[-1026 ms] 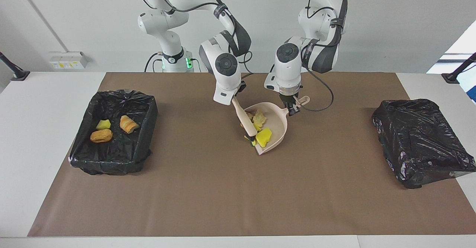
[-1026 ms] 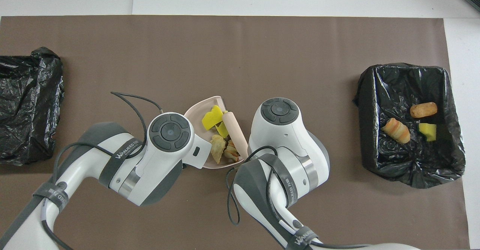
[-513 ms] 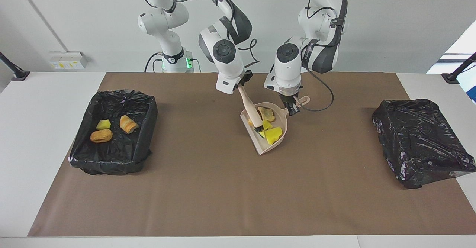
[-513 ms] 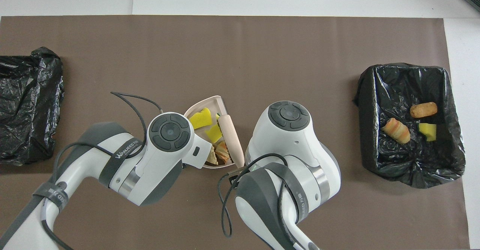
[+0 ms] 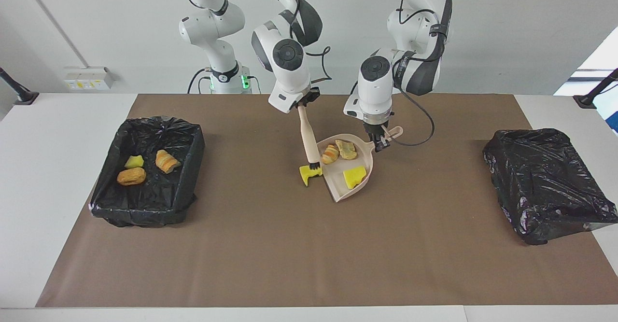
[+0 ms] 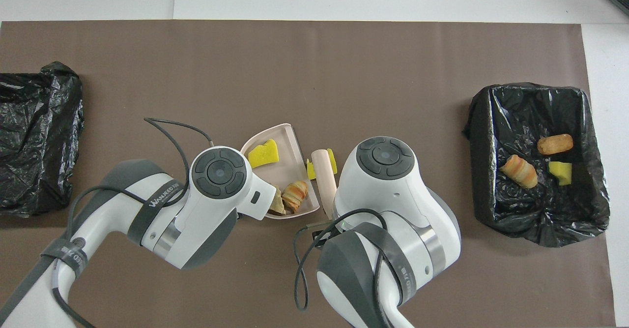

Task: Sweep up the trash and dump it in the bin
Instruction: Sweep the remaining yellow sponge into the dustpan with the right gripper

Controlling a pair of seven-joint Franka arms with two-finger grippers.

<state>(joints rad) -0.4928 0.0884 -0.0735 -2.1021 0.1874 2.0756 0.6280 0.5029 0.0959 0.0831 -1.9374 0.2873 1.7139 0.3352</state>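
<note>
The left gripper [image 5: 380,142] is closed on the dustpan [image 5: 338,184] handle. The right gripper [image 5: 301,105] clamps the one brush [image 5: 305,138], which has swung out of the pan (taking a yellow chunk [image 5: 307,173] onto the mat), so another sweep looks needed. Seven scraps: three in the pan, one beside it, three in the open bin [image 5: 198,138] toward the right arm's end.

Your right arm [image 5: 289,66] comes down from its base and bends at the wrist, so the right gripper [image 5: 303,104] hangs above the middle of the table, fingers closed tight on the brush handle [image 5: 306,136] — the grip sits at the handle's top end. Your left arm [image 5: 376,78] drops almost straight down beside it; the left gripper [image 5: 381,141] points downward, fingers clamped on the dustpan's handle [image 5: 392,132] — both wrists close together
</note>
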